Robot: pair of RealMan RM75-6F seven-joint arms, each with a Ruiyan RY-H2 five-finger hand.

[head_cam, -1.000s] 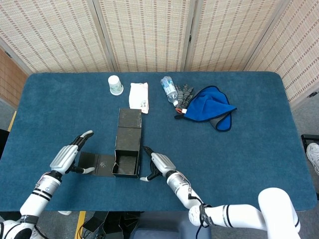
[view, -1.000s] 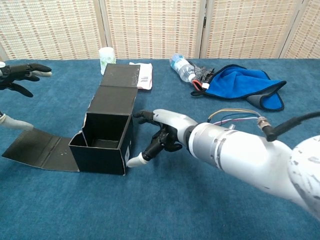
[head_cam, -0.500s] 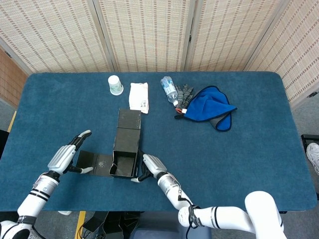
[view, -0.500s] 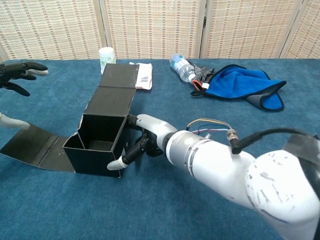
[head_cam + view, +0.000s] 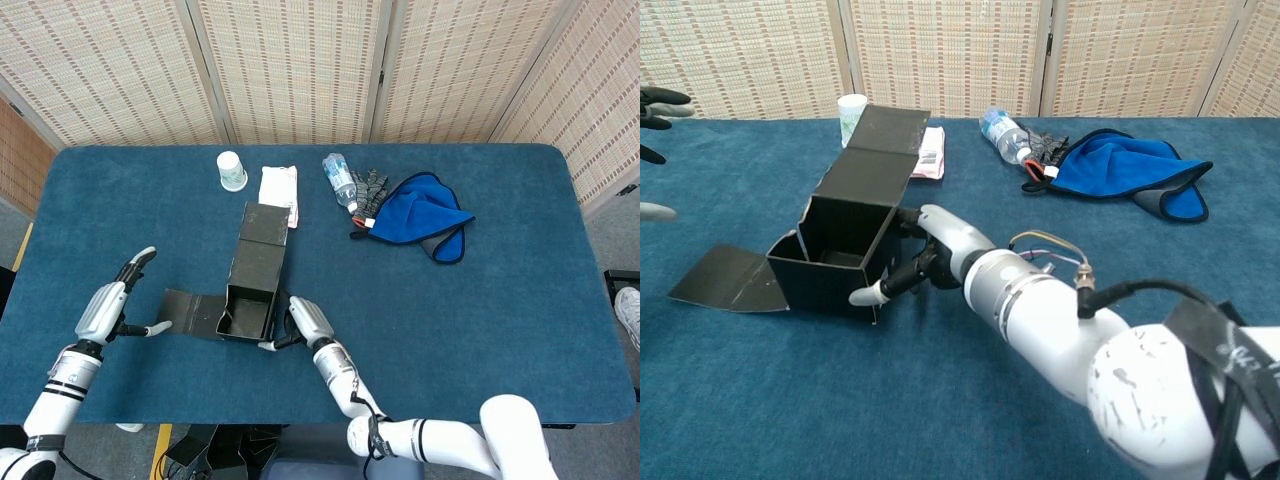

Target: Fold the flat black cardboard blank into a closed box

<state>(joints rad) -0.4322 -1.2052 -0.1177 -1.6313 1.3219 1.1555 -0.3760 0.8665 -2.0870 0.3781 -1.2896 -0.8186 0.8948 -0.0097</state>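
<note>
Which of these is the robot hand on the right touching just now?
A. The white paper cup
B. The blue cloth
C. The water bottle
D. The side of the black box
D. The right robot hand rests against the near side of the half-folded black box, while the cup, blue cloth and bottle sit untouched at the far end of the table.

Black box (image 5: pixel 252 292) on a dark blue table (image 5: pixel 500 300); white cup (image 5: pixel 231 170), bright blue cloth (image 5: pixel 420 215), beige woven screens (image 5: pixel 300 60).
</note>
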